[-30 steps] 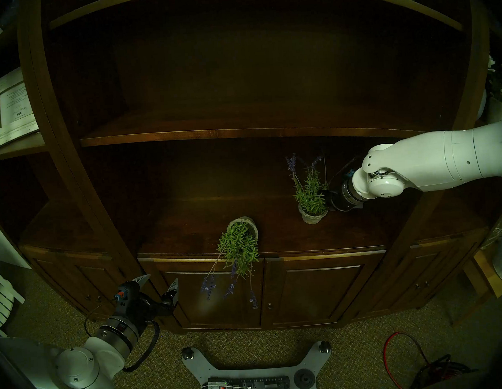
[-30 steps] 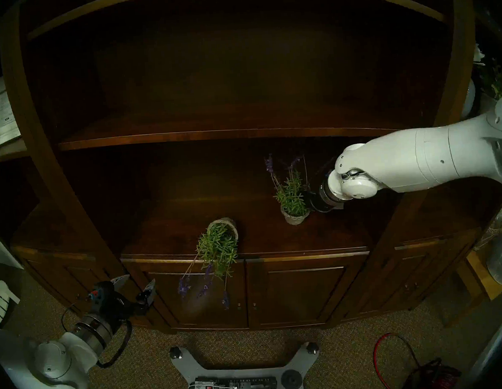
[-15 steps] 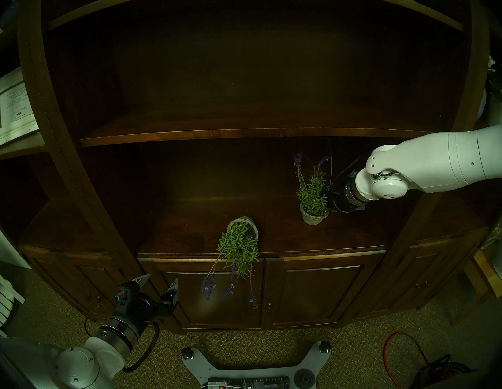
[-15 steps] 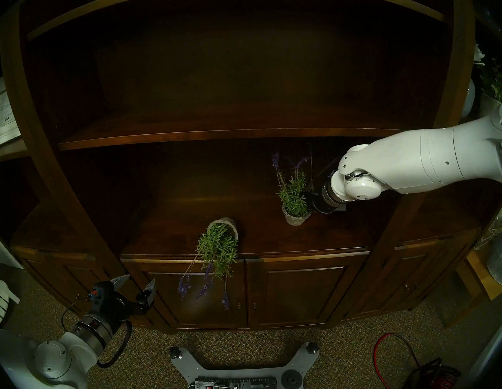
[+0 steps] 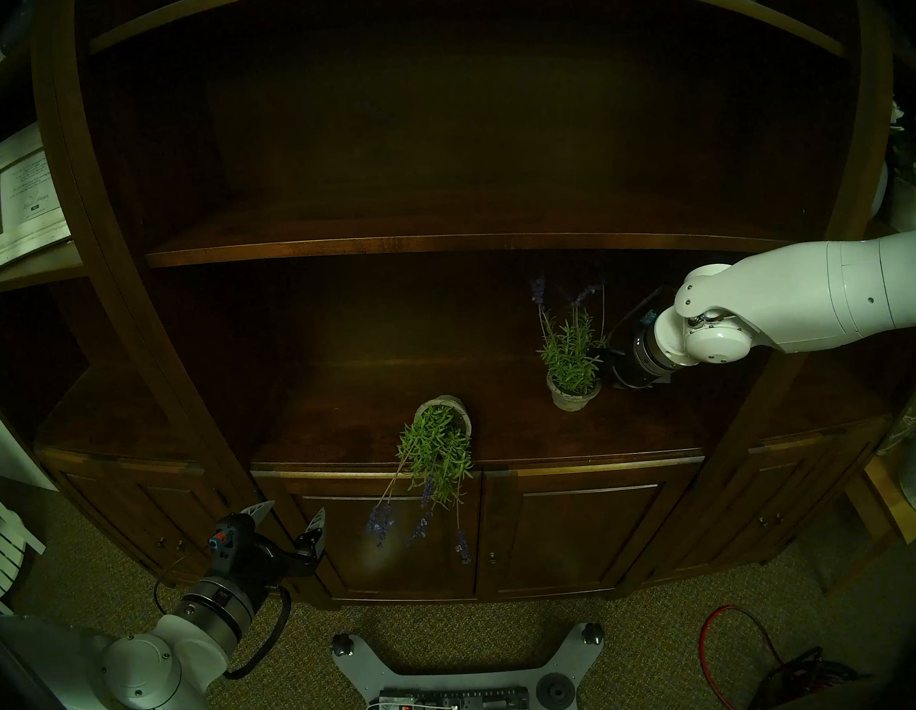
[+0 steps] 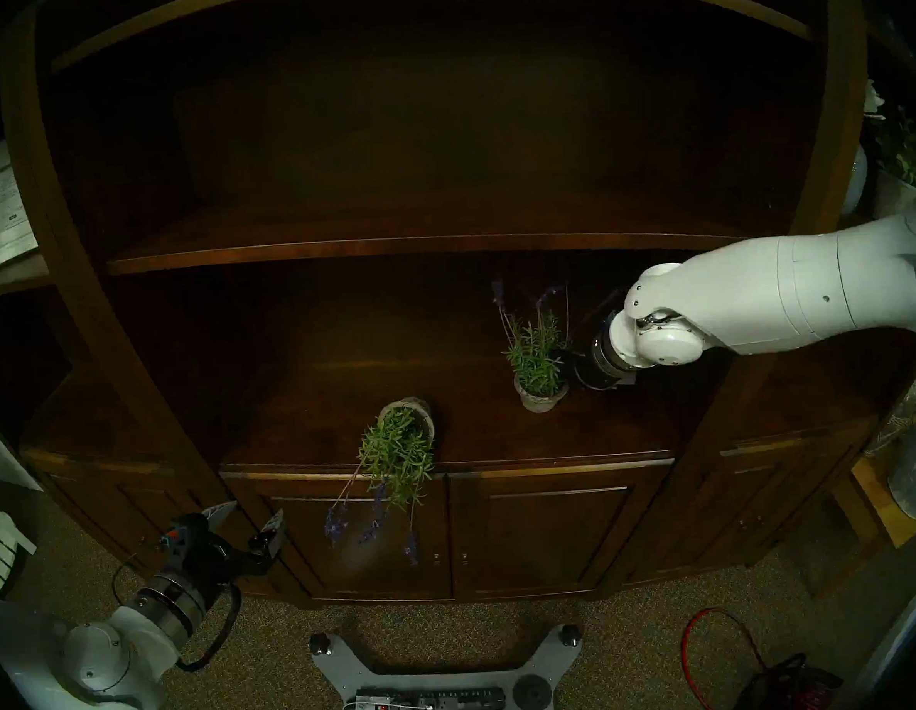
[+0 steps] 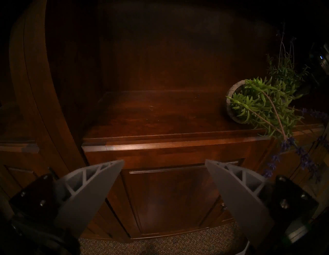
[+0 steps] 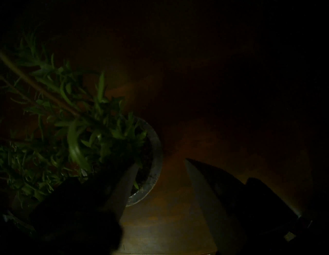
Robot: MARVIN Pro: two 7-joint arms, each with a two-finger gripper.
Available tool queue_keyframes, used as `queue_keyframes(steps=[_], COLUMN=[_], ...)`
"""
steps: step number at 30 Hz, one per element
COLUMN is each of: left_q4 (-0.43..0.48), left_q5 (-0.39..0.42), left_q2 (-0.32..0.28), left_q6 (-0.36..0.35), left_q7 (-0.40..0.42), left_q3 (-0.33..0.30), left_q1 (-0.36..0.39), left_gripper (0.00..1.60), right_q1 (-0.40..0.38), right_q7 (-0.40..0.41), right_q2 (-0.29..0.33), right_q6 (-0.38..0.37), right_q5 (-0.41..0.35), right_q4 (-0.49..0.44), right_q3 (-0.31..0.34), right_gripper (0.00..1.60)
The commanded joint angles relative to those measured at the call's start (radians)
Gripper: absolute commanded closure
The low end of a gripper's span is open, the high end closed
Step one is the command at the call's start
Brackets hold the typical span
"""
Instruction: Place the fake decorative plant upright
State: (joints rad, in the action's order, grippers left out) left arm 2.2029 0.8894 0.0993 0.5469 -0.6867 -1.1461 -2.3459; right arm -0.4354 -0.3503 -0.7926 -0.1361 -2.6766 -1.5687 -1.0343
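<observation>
1. Left gripper (image 5: 293,518) — jaws wide apart, empty, low before the cabinet doors.
2. Tipped plant (image 5: 440,444) lies up and right of those jaws on the surface (image 5: 610,428), stems overhanging the edge.
3. Right gripper (image 8: 161,163) — jaws apart, straddling the rim of the upright plant (image 5: 571,363).

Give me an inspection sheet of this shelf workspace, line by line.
Surface: dark wooden shelf, dim.
Job's things: upright plant standing in its pot; tipped plant on its side, stems hanging over the edge.
Clutter: nothing seen on the shelf.
Grippers: left gripper open, empty, below the shelf; right gripper beside the upright plant, fingers parted, one over the pot rim.
Cables: red cable on the carpet; power strip.
Surroundings: framed picture, cabinet doors.
</observation>
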Motion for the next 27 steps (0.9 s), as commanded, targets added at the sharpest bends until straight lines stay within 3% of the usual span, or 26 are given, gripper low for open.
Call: queue_keyframes(steps=[1,17,27], left_q4=[0.008,0.008,0.008], left_q5=[-0.001,-0.001,-0.001], left_q2=[0.001,0.001,0.001], left_q6=[0.006,0.006,0.006], left_q7=[-0.001,-0.001,-0.001], left_q3=[-0.010,-0.010,-0.010], left_q1=[0.010,0.010,0.010], left_gripper=[0.00,0.00,0.00], right_q1=[-0.046,-0.089,-0.167], right_q7=[-0.003,-0.018,-0.037], right_q2=[0.007,0.051,0.131], right_q6=[0.008,0.014,0.019], right_q5=[0.004,0.025,0.053], right_q4=[0.000,-0.038,-0.119], right_q3=[0.017,-0.006,-0.023], right_gripper=[0.48,0.51,0.49])
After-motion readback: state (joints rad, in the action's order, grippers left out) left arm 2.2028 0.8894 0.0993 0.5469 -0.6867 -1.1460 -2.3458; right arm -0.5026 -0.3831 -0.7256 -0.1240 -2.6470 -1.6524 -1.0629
